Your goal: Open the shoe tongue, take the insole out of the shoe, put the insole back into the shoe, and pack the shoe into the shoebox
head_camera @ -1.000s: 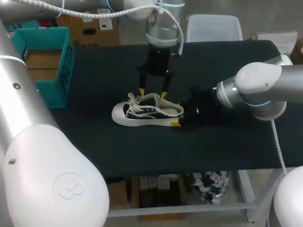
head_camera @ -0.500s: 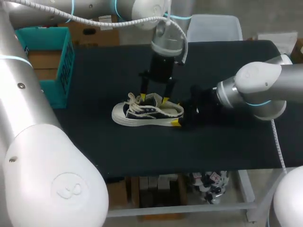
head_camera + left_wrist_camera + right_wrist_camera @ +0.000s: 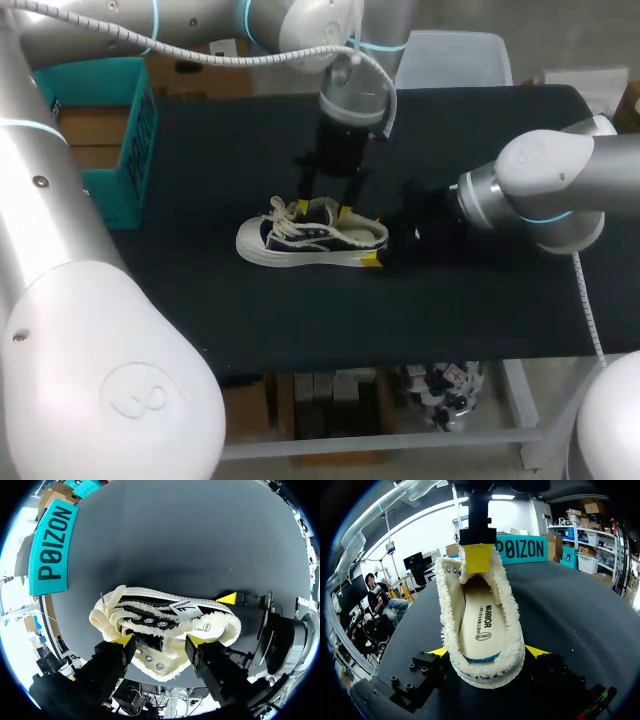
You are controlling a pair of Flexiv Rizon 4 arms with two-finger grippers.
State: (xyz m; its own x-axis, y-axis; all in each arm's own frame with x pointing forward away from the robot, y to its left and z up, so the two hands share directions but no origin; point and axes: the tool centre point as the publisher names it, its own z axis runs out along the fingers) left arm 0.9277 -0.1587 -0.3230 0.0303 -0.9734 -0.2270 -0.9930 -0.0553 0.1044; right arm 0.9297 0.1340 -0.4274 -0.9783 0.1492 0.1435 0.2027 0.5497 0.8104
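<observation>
Low-top shoe [image 3: 312, 240], dark canvas, white sole, cream fleecy lining, stands upright on its sole near the middle of the black table [image 3: 200, 300], toe toward my left side, heel toward my right. White laces [image 3: 285, 222] are bunched loosely over the front of the shoe. The insole [image 3: 479, 622] is in the shoe, lying flat in the opening, pale with small print; the right wrist view shows it clearly. Left gripper [image 3: 160, 640] hangs straight down over the shoe's opening with its claw wide. The yellow tips are well apart: one finger [image 3: 478, 557] dips into the opening at the tongue end, while the other is outside the eyelet edge. In the left wrist view, the eyelet edge of the upper sits between the two tips, not pinched. Right gripper [image 3: 487, 651] comes in low from my right at table level, behind the heel. Its claw is set about heel-width, with a yellow tip against each side of the heel, so it is holding the shoe by the heel. Teal shoebox [image 3: 135, 130] stands at the table's left edge, well apart from the shoe and both grippers; I cannot tell what is inside it
</observation>
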